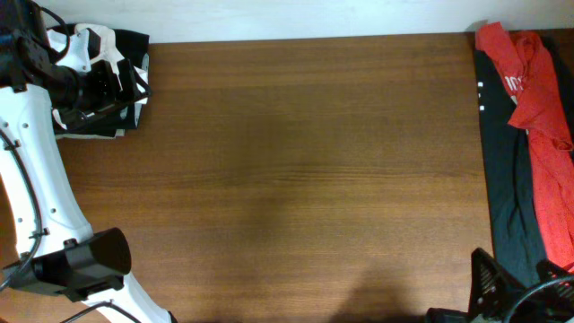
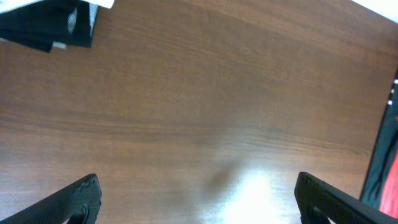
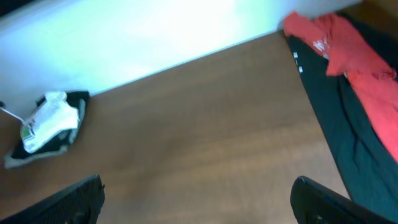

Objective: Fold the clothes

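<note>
The white T-shirt lies bunched on a pile of black folded garments at the table's far left corner. It also shows in the right wrist view, with a bit of green print. My left gripper hovers at that pile's right edge. In the left wrist view its fingers are wide open and empty over bare wood, apart from the shirt. My right gripper is open and empty above the table near the front right.
A red shirt lies over a black garment along the right edge of the wooden table. The left arm's white links and base stand at the front left.
</note>
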